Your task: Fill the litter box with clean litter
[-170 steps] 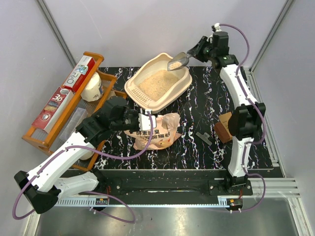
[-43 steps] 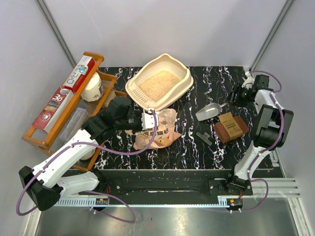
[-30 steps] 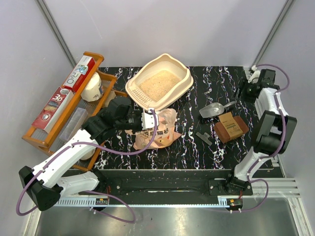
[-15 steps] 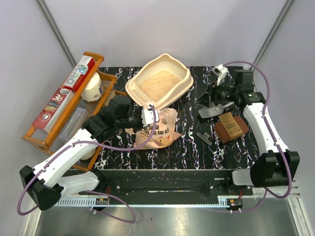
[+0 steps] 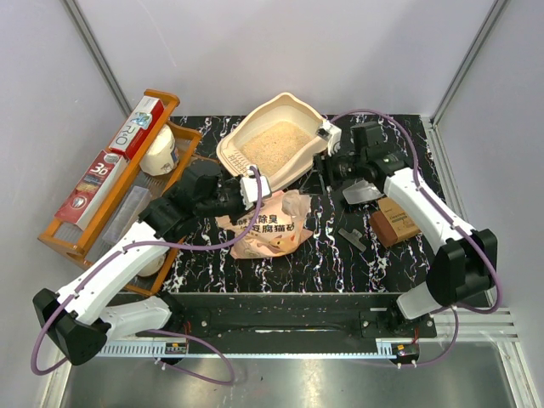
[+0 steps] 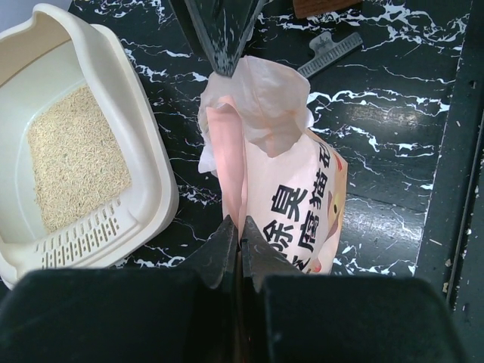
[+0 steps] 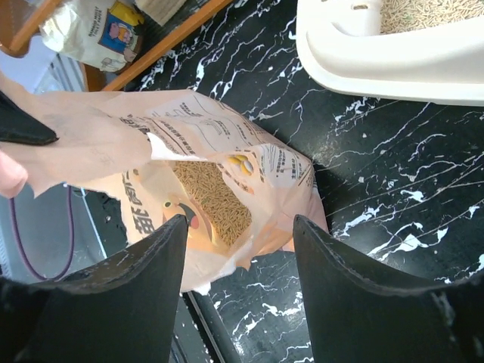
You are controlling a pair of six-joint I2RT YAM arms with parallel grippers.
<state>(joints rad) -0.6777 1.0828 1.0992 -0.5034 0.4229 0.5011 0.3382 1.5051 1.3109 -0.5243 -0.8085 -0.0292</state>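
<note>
Right claw [image 7: 238, 223] now across from the far side, agape, empty, beside litter box [image 7: 393, 57]; left claw [image 6: 238, 242] tight on bag [image 6: 287, 189].

Both arms are built alike: the left arm [image 5: 110, 272] and the right arm [image 5: 425, 204] have glossy white link shells broken up by chunky matte-black joint housings, and each is mounted on a black base. A thin purple cable [image 5: 212, 247] runs loosely along the outside of the left arm (the right arm's cable [image 5: 370, 111] is the same colour), and a small white block [image 5: 257, 183] sits near each wrist. The left gripper [image 6: 239, 227] has black fingers [image 6: 221, 253] tapering to narrow wedge tips. The right gripper [image 7: 240, 219] has broader matte-black fingers [image 7: 355, 295] with smoothly curved inner edges and a faintly grainy finish.
</note>
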